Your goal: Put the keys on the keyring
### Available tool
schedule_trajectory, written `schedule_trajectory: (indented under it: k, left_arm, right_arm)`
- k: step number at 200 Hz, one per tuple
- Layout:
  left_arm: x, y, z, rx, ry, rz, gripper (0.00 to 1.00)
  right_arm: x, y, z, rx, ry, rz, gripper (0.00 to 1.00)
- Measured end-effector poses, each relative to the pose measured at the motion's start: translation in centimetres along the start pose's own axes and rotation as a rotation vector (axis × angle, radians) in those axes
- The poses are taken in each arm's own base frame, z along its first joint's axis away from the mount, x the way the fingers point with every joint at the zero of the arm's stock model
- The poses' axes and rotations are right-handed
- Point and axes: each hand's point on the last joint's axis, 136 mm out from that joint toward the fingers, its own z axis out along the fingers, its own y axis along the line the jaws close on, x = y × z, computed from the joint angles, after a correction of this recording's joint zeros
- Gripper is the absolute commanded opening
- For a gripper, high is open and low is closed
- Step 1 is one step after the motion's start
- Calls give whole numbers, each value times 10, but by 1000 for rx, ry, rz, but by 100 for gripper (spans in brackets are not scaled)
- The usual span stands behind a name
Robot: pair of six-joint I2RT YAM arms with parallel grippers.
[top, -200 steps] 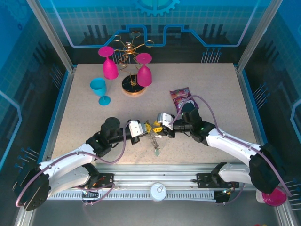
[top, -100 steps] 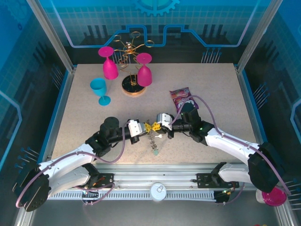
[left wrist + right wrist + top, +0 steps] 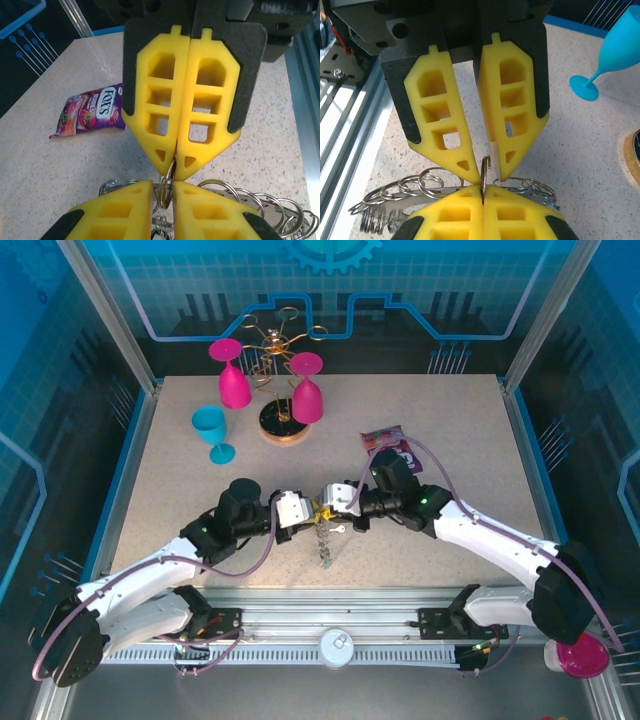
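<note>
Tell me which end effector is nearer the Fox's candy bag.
Right. The right end effector sits just left of the candy bag, on its near side; the left end effector faces it tip to tip, farther to the left.

The keyring [image 3: 420,192] is bright bare metal, its wire loops polished and glinting; the counter [image 3: 60,170] is matt, speckled beige and stone-like. The right tool [image 3: 173,169] has fingers [image 3: 157,82] of matt yellow plastic backed by grainy black pads [image 3: 247,65], perhaps foam; the sweet packet [image 3: 90,111] is glossy crinkled film, the blue goblet [image 3: 615,45] smooth plastic.
</note>
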Motion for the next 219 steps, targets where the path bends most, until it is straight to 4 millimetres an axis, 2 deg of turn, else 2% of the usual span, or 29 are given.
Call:
schedule_trajectory:
  k: [45, 72, 88, 114, 129, 145, 163, 182, 219]
  left_arm:
    - [8, -4, 2, 26, 47, 13, 15]
    - [8, -6, 2, 38, 45, 22, 0]
    - [8, -6, 1, 42, 46, 32, 0]
    - [6, -5, 0, 36, 40, 46, 0]
    - [7, -4, 0, 25, 41, 50, 0]
    - [9, -2, -2, 8, 42, 53, 0]
    - [10, -1, -3, -8, 40, 53, 0]
    - [11, 3, -4, -34, 39, 38, 0]
    - [11, 7, -7, -69, 38, -18, 0]
  right_arm:
    - [5, 5, 5, -39, 91, -46, 0]
    - [2, 4, 5, -43, 99, -58, 0]
    - [3, 4, 5, -41, 101, -56, 0]
    - [2, 4, 4, -22, 68, -18, 34]
    - [-3, 6, -2, -3, 2, 2, 40]
    - [2, -1, -14, 61, -42, 68, 47]
    - [19, -18, -24, 180, -49, 190, 46]
    - [41, -36, -30, 301, -31, 380, 40]
    - [69, -55, -36, 459, 11, 681, 31]
